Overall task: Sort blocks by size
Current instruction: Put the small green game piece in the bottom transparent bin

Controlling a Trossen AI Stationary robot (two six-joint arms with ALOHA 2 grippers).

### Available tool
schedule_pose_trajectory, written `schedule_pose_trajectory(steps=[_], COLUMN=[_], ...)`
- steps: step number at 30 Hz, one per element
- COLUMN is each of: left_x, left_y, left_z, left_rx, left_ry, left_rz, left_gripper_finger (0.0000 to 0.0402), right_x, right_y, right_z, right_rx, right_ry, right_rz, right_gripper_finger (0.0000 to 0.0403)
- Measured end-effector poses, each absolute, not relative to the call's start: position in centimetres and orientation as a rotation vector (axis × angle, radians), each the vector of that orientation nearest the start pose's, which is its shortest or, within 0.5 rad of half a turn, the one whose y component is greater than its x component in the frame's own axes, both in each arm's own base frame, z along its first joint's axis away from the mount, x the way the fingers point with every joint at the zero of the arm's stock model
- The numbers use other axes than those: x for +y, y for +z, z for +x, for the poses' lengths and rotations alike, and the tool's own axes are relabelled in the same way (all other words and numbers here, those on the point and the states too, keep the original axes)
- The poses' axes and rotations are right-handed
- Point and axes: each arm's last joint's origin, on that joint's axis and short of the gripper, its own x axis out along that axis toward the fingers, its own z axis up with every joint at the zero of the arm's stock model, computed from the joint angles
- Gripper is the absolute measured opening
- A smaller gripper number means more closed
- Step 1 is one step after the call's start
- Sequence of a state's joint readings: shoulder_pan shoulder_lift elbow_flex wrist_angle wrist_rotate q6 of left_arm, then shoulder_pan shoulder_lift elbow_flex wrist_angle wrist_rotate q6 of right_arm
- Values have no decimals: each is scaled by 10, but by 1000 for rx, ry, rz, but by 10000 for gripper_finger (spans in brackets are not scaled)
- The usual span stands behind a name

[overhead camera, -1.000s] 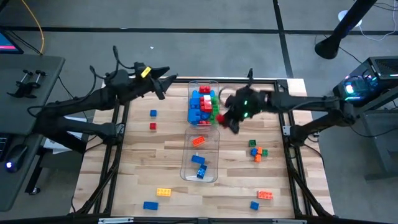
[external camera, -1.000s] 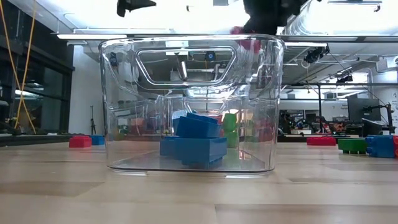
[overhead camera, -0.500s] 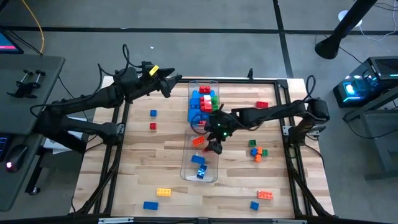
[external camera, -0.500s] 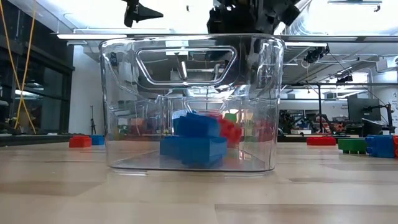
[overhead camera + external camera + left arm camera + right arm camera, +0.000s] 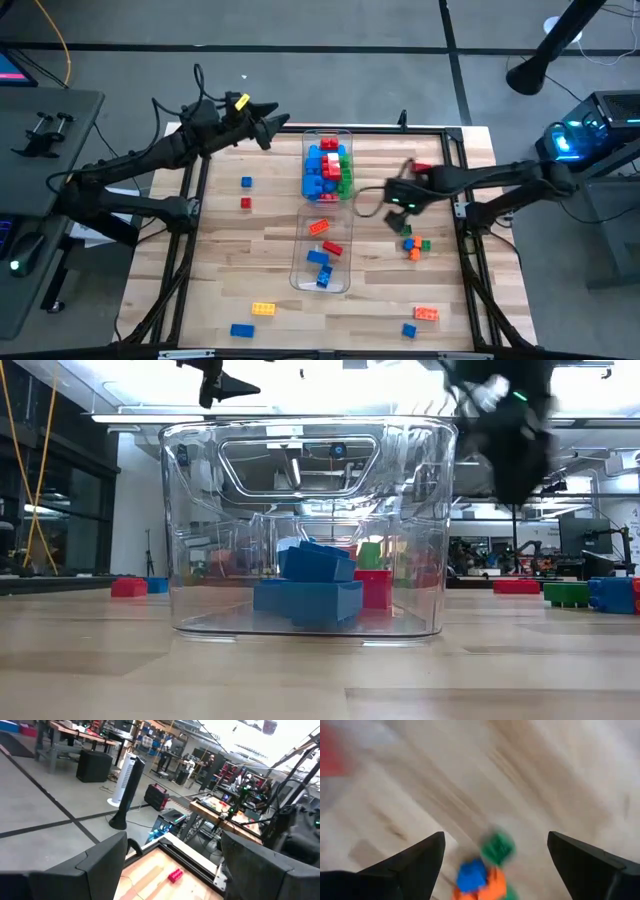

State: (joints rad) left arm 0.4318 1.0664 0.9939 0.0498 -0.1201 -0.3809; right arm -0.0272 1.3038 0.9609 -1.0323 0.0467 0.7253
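The near clear bin (image 5: 321, 252) held blue, orange and red blocks (image 5: 324, 247). The right pincer (image 5: 401, 206), released and empty, had withdrawn from it toward the green-blue-orange cluster (image 5: 485, 869); left pincer (image 5: 268, 128) hovered open.

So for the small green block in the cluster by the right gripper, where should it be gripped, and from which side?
Judging from the right wrist view, take the green block across its two free sides, coming straight down from above. It sits at the cluster's edge, with the blue block and orange block crowding one side. The right gripper is open above it.
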Motion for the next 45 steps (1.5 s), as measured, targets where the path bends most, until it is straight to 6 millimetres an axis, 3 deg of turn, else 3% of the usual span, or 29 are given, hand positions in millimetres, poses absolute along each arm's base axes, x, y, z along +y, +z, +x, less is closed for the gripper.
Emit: schedule_pose_trajectory(steps=[4, 9, 15, 20, 26, 30, 33, 38, 41, 45], left_x=[105, 105, 105, 105, 105, 105, 105, 105, 106, 110], left_y=[375, 374, 374, 373, 371, 372, 372, 372, 374, 379], left_z=[213, 213, 213, 213, 213, 213, 213, 213, 212, 208], left_rx=[-82, -82, -80, -62, -51, -48, -46, -46, -61, -111], left_ry=[536, 532, 532, 536, 538, 539, 539, 539, 543, 559], left_rz=[-383, -386, -386, -389, -391, -379, -373, -364, -361, -350], left_gripper_finger=[310, 310, 310, 310, 310, 310, 310, 310, 310, 310], right_x=[-5, -6, -6, 1, 9, 13, 12, 11, 10, 5], right_y=[201, 175, 160, 152, 139, 135, 134, 142, 162, 212], right_z=[180, 179, 183, 197, 198, 200, 199, 204, 213, 235], right_rx=[1258, 1072, 1190, 1189, 1254, 1263, 1254, 1263, 1257, 1104], right_ry=[-791, -900, -1016, -938, -1010, -1044, -1078, -1067, -1010, -853], right_rz=[931, 1146, 1111, 1150, 1135, 1117, 1114, 1054, 953, 796], right_gripper_finger=[349, 348, 346, 346, 345, 322, 268, 132, 134, 134])
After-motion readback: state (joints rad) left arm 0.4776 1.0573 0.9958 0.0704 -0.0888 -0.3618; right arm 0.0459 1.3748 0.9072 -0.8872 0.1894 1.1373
